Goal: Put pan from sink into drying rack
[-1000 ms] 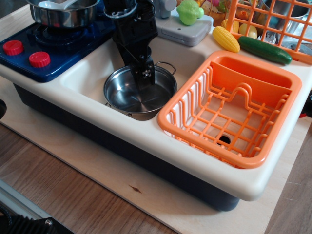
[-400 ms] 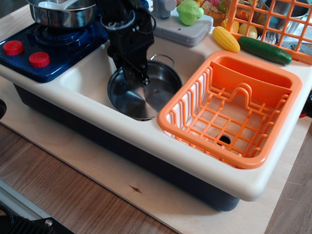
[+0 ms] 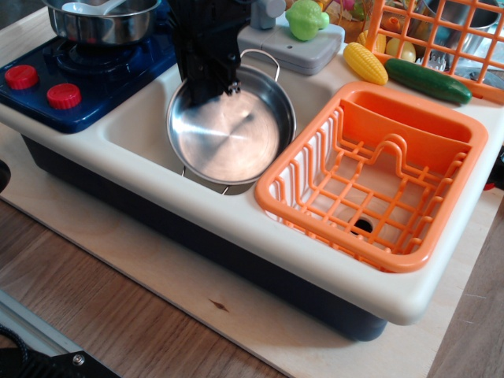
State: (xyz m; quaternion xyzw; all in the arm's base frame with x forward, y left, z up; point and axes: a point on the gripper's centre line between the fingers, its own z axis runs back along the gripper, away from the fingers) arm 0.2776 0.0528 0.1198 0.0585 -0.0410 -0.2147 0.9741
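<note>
The shiny steel pan (image 3: 228, 134) hangs tilted partly inside the left part of the cream-white sink (image 3: 138, 118), its inside facing the camera. My black gripper (image 3: 211, 85) is shut on the pan's far left rim and holds it lifted. One wire loop handle shows at the pan's top right; another shows under its lower edge. The orange drying rack (image 3: 378, 177) sits in the right part of the sink, just right of the pan, with nothing in it.
A blue stove (image 3: 87, 67) with red knobs and a deeper steel pot (image 3: 102, 20) stands at the left. A grey faucet block (image 3: 295, 47), green toy, corn (image 3: 365, 63), cucumber (image 3: 428, 80) and an orange wire basket (image 3: 441, 35) line the back.
The gripper closed on the pan's rim and lifted it partly out of the basin. The pan rose, tilted toward the camera and now hangs higher.
</note>
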